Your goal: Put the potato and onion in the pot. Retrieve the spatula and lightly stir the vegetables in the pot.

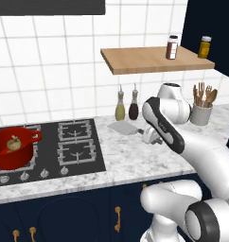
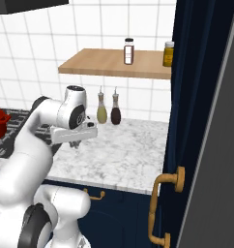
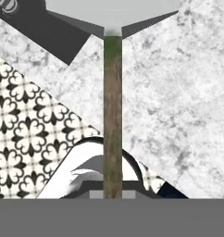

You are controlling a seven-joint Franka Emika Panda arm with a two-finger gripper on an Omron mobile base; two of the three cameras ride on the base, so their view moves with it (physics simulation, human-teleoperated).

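Left to right. The pot (image 1: 12,149) sits on a burner of the hob (image 1: 78,146), well apart from the arm; an onion-like vegetable (image 1: 13,142) is already inside it, and you can't tell from here whether the potato is there too.

The gripper (image 1: 152,137) is pinching the spatula (image 3: 112,115) by its thin handle, jaws pressed together on it, blade (image 1: 123,127) low over the worktop (image 1: 149,160) just beside the two bottles (image 1: 127,106).

Risks:
- The long swing back to the pot could let the narrow handle twist or slip in the grip.
- The blade could clip the bottles or drag on the worktop if you don't lift first.
- Stir too hard and the blade could knock the pot rim or flick the vegetable out.

Materials: the pot is glossy red and round with loop handles, the hob black with grey grates, the spatula handle a straight wood-grain strip, its blade flat grey, the worktop speckled marble.
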